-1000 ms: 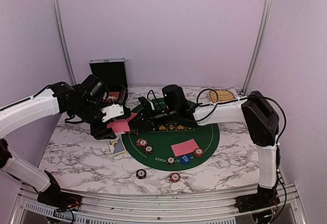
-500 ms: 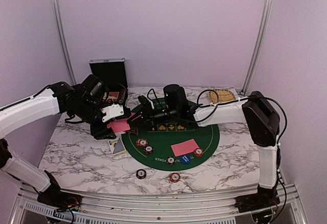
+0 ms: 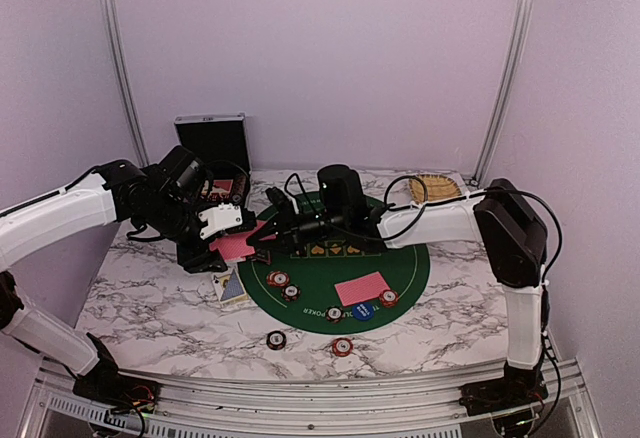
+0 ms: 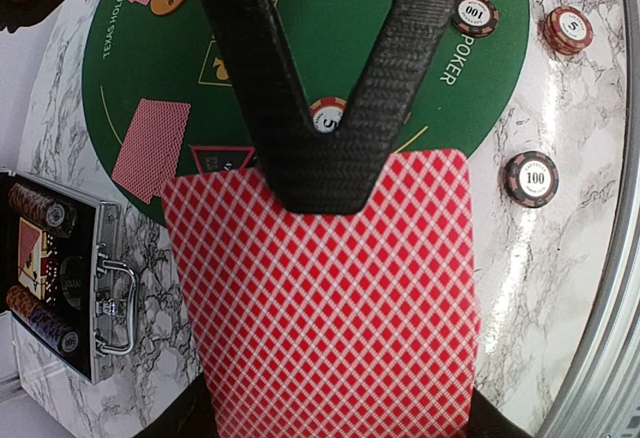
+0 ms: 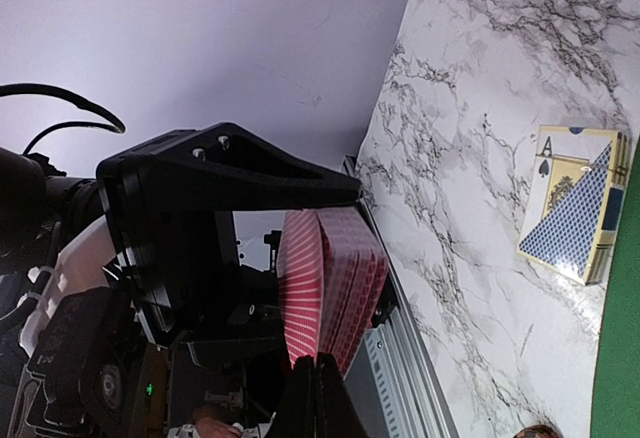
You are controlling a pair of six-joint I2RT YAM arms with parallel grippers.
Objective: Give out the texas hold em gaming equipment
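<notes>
hiding part of the mat (image 4: 330, 48), red cards (image 4: 330, 298) fill left gripper (image 4: 325, 176).

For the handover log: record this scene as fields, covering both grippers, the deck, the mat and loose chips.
Left gripper: gripping the red-backed deck, held above the table
Right gripper: at the deck's edge; grip unclear
Green mat: face-down cards, several chips
Off the mat: two chips, blue card box

The left arm (image 3: 60, 213) and right arm (image 3: 440, 220) have white shells, black joints, looping black cables and black jaws.
</notes>
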